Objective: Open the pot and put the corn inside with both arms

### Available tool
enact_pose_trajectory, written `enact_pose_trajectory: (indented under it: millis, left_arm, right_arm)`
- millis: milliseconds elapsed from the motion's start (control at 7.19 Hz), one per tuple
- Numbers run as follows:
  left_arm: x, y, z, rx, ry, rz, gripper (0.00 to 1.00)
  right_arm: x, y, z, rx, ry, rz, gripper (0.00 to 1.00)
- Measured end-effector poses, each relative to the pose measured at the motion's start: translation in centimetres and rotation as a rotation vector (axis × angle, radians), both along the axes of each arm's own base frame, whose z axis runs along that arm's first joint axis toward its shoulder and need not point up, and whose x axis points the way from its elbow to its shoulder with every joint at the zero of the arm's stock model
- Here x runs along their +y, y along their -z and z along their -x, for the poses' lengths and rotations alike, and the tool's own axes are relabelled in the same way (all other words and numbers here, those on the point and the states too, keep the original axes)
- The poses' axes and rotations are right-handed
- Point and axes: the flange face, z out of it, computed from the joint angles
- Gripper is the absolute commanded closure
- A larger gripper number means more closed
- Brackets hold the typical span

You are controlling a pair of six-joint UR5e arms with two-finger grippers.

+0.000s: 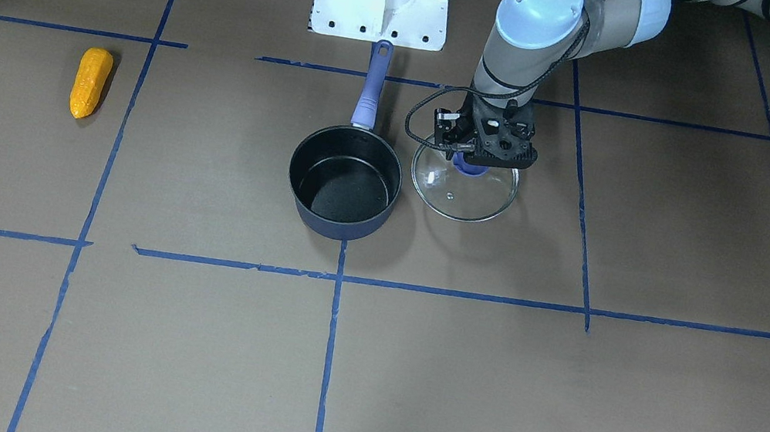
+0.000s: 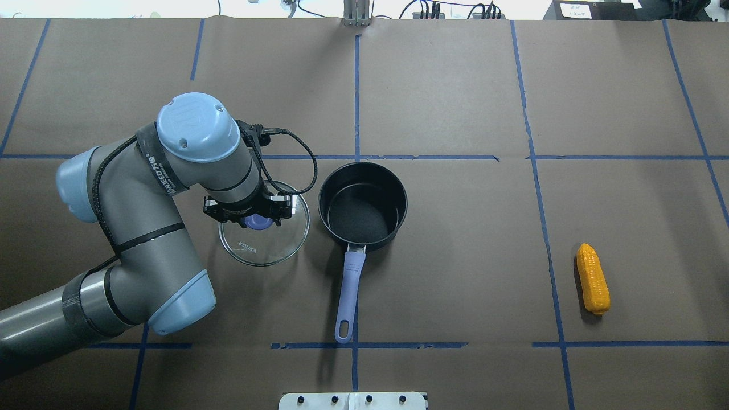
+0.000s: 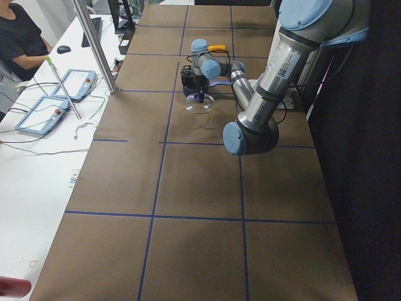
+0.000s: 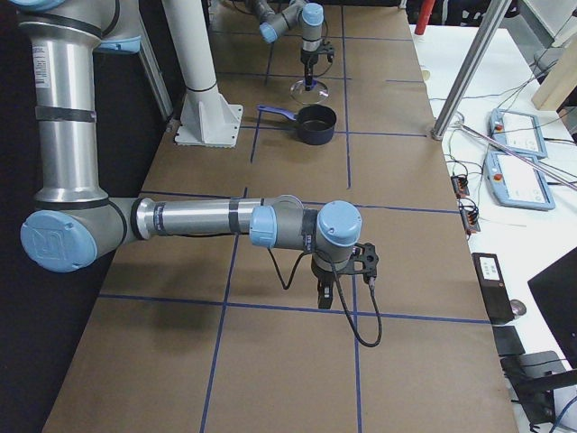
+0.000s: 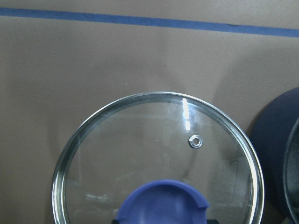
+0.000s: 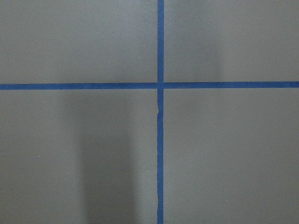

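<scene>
Brown worktop with blue tape lines: the pot stands uncovered at centre. Just beside it hangs the glass lid in the air, its knob pinched by the left hand. The corn lies well apart. Whether the right hand is wide or narrow, I cannot tell.

I see a clear glossy glass lid with metal rim and smooth plastic knob, a matt dark pot, bumpy corn, matt table paper.

Even, bright overhead light; soft short shadows beside the pot and corn. A white glint streaks the glass lid. A broad dim shadow crosses the right wrist view.
</scene>
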Motion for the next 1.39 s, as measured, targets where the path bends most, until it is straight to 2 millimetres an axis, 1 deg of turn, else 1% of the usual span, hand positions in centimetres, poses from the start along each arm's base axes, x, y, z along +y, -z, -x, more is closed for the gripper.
enact_pose_trajectory:
  millis: [556,973,1112,1251,1390]
  left_arm:
    - [0.2,-3.6,0.0,-0.009,-0.002,0.004,0.87]
    - [-0.4,-5.6,-1.1,0.0,-0.004,0.0,0.86]
    - [-0.5,-5.8,-1.3,0.006,-0.005,-0.003,0.85]
    - [-0.5,-6.0,-1.3,0.008,-0.005,-0.003,0.76]
    - [-0.5,-6.1,-1.4,0.008,-0.006,-0.003,0.59]
  right_arm:
    - [0.0,0.0,0.0,0.0,0.001,0.0,0.0]
    - [0.0,0.1,0.0,0.0,0.0,-0.002,0.0]
    - [0.0,0.1,0.0,0.0,0.0,-0.002,0.0]
    - [0.0,0.1,0.0,0.0,0.0,-0.003,0.0]
    - [0.0,0.1,0.0,0.0,0.0,-0.003,0.0]
